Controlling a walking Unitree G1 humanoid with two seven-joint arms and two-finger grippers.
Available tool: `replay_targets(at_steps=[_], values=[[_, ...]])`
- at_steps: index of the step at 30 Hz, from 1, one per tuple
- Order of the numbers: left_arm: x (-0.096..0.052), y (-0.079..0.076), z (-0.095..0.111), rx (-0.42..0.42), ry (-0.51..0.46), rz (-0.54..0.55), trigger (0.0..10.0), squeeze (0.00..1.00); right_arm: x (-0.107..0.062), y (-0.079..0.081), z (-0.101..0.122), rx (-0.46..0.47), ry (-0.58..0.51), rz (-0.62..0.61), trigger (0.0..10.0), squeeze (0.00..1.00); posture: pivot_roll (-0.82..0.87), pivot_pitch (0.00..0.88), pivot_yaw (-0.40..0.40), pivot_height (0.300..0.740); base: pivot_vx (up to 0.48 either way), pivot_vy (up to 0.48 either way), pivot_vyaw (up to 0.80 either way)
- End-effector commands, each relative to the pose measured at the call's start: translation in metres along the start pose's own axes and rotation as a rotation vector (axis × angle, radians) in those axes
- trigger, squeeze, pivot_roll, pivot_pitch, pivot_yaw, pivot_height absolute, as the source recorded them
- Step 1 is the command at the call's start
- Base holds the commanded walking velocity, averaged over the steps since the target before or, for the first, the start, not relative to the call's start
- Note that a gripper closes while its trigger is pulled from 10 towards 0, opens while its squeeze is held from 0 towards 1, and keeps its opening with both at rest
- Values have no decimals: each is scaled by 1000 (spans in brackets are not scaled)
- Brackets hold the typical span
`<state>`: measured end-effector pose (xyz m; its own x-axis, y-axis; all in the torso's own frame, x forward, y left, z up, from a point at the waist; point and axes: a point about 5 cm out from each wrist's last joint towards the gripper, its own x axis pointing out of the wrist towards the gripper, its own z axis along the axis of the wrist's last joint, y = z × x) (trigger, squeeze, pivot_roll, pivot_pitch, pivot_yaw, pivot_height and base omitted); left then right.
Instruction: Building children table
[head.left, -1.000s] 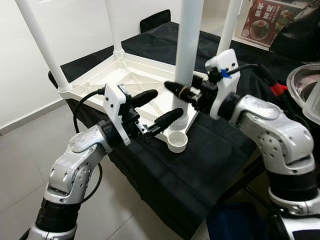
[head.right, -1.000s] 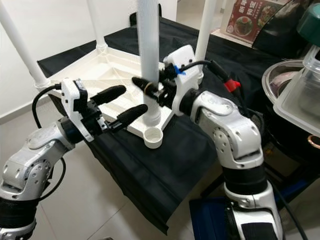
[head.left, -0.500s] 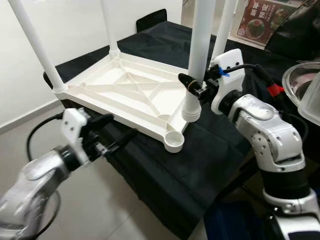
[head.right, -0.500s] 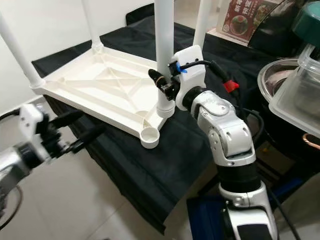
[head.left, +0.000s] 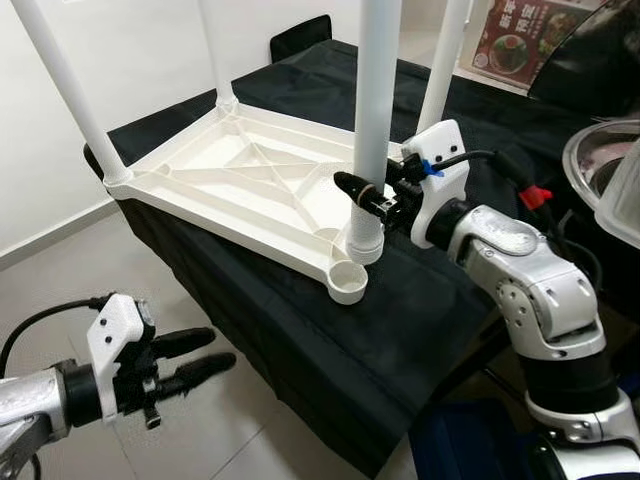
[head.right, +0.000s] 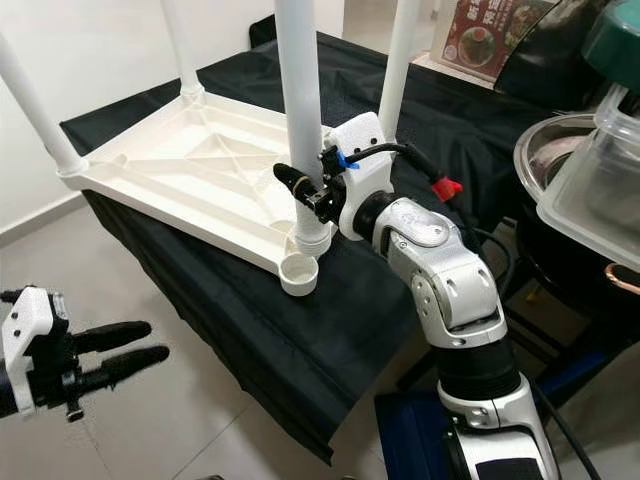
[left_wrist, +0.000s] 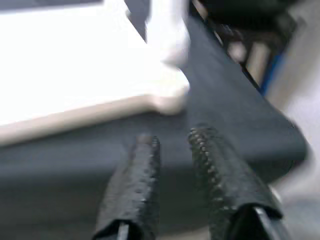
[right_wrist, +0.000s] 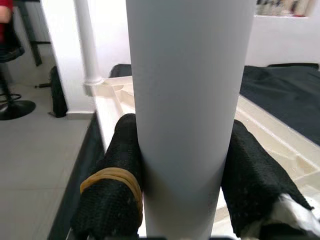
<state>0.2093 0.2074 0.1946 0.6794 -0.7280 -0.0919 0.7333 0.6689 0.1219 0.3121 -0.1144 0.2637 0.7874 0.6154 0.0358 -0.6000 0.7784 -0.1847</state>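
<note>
Tabletop, white and upside down, lies on your black-draped counter with three legs already standing up from its corners. Your right claw pinches the fourth leg low on its shaft, its fingers pressed to both sides, the leg's foot just beside the open corner socket at the near edge. Your left claw is held above counter height, off the near edge, well apart from the counter, fingers slightly spread and holding nothing.

A red poster at the back carried white Chinese characters above a picture of a dish; the characters were too small to read.
</note>
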Motion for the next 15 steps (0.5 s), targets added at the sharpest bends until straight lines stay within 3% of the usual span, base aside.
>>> replay_targets(at_steps=[1, 6, 13, 14, 15], values=[[9, -4, 4, -7, -60, 23, 0, 0, 1, 11, -3, -16, -7, 38, 10000, 0, -9, 123, -12, 740, 0, 0, 0], [21, -17, 1, -46, -90, -30, 0, 0, 3, 18, -8, 8, 0, 60, 10000, 0, -7, 126, -9, 740, 0, 0, 0], [25, -30, -9, -88, -51, -122, 0, 0, 4, 27, -12, 17, -1, 82, 10000, 0, -4, 131, 1, 740, 0, 0, 0], [25, -30, -9, -83, -40, -128, 2824, 0, 4, 27, -12, 26, -8, 77, 10000, 0, -4, 134, 5, 740, 0, 0, 0], [25, -30, -9, -83, -40, -128, 2824, 0, 4, 27, -12, 26, -8, 77, 10000, 0, -4, 134, 5, 740, 0, 0, 0]])
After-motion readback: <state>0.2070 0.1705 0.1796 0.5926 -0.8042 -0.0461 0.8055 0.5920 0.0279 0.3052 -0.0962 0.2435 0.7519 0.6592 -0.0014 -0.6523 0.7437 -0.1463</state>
